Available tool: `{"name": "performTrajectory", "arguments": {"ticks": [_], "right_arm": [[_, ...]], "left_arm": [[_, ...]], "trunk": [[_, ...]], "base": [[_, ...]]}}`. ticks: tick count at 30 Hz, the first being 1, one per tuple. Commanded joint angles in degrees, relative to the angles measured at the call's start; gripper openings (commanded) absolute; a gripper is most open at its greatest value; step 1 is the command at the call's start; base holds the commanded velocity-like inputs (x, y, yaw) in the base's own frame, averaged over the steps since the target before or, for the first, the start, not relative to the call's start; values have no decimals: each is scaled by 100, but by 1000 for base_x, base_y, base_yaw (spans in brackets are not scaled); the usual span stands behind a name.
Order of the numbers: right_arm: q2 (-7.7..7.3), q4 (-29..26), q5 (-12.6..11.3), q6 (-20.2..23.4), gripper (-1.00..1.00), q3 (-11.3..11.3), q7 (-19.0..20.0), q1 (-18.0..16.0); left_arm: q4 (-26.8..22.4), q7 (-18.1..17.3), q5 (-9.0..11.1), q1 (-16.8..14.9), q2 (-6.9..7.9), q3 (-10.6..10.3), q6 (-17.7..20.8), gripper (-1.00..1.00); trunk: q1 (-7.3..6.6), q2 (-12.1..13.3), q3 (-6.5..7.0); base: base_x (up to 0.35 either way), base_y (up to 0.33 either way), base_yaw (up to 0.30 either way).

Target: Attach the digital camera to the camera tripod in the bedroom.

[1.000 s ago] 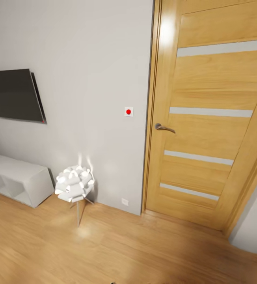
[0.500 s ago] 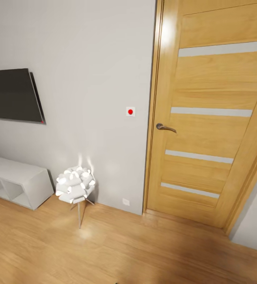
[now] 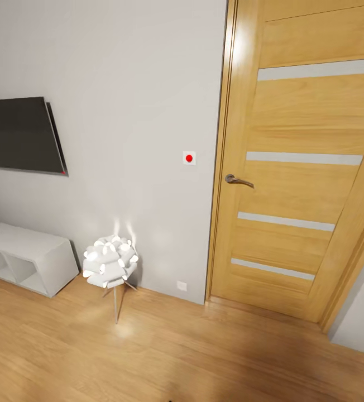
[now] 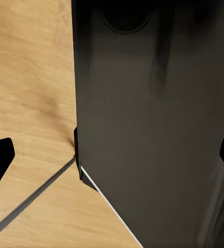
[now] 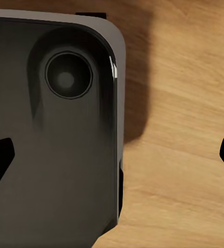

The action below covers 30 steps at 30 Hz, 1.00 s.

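The head view has drifted slightly left past the wooden door [image 3: 305, 167] and flower lamp [image 3: 110, 261]; both tools gape empty, robot apparently in transit.

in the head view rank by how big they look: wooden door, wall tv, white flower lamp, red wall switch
1. Tall light-wood door with pale stripes, cut off by the frame.
2. Flat black wall-mounted TV, also partly cut off.
3. White flower-shaped lamp on thin legs.
4. Small white wall switch with a red dot.

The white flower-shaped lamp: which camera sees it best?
The head view: the lamp stands whole on thin legs by the grey wall, left of the wooden door. The wrist views look down at wood floor and a dark robot body instead.
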Motion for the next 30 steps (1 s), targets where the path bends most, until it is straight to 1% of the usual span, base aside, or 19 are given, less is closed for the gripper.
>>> {"name": "performTrajectory", "arguments": {"ticks": [1,6,13,16,24,30], "right_arm": [[-1,27,-2,-44,100,-3,11,-11],[-1,27,-2,-42,100,-4,13,-11],[-1,27,-2,-44,100,-4,12,-11],[-1,27,-2,-44,100,-4,13,-11],[-1,27,-2,-45,100,-4,15,-11],[-1,27,-7,-45,100,-9,11,-11]], "left_arm": [[-18,-1,9,4,-4,0,11,100],[-21,-1,8,6,-9,2,10,100],[-28,-1,5,7,-10,10,4,100],[-29,-1,4,5,-14,6,3,100],[-30,-1,4,5,-17,1,2,100],[-38,1,4,7,-17,7,2,100]], "trunk": [[0,-3,-4],[0,-3,-4],[0,-3,-4],[0,-3,-4],[0,-3,-4],[0,-3,-15]], "base": [[0,2,0],[56,1,0],[250,0,0],[150,0,0],[29,0,-1],[3,0,-155]]}}
